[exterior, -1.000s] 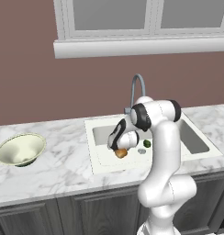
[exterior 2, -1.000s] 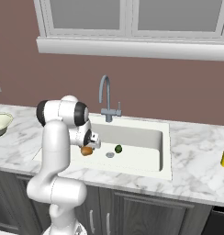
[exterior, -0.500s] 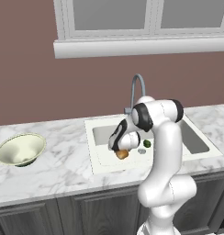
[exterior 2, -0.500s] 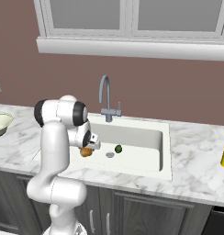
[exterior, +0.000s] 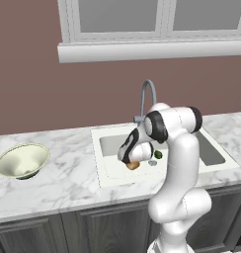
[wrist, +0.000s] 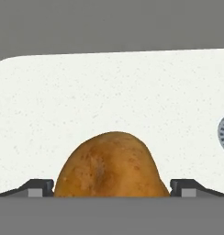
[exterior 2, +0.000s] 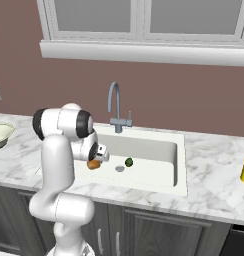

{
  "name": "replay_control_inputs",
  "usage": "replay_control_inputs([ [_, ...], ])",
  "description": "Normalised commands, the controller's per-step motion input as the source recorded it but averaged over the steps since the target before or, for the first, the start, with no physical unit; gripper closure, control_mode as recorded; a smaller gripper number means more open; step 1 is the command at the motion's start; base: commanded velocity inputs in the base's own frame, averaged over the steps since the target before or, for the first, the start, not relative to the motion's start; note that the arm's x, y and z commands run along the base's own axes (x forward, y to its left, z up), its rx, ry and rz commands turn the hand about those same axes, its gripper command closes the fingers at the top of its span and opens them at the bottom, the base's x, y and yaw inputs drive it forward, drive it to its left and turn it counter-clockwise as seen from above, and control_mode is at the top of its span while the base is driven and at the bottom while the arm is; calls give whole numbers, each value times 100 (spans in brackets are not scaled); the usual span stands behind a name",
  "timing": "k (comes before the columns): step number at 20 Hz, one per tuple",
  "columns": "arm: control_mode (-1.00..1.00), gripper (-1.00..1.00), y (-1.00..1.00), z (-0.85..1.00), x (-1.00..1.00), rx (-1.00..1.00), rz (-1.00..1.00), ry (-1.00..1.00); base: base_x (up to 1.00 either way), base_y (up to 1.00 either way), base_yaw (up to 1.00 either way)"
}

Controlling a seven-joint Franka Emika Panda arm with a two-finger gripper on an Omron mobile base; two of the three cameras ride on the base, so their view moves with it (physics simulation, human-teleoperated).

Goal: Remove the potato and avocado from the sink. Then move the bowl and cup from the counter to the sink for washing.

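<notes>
The closed tool (wrist: 112,192) is gripping the potato (wrist: 112,166); firm, rounded, probably slippery, best squeezed mid-body.

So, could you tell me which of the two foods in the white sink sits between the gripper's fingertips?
The orange-brown rounded potato, gripped between both fingertips of the closed gripper. The smaller dark green avocado lies apart, beyond the grey drain.
</notes>
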Motion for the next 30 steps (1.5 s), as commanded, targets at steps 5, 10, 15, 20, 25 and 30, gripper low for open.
replay_control_inputs([
  [5,-100,-100,-5,18,-4,0,0,-7,0,0,0],
  [10,-100,100,-2,18,0,0,0,-8,0,0,0],
  [15,-100,100,0,26,0,0,0,-2,0,0,0],
  [20,-100,100,-1,30,-1,0,0,0,0,0,0],
  [25,-100,100,-1,32,-7,0,0,0,0,0,0],
  [30,-100,100,0,32,-11,0,0,0,0,0,0],
])
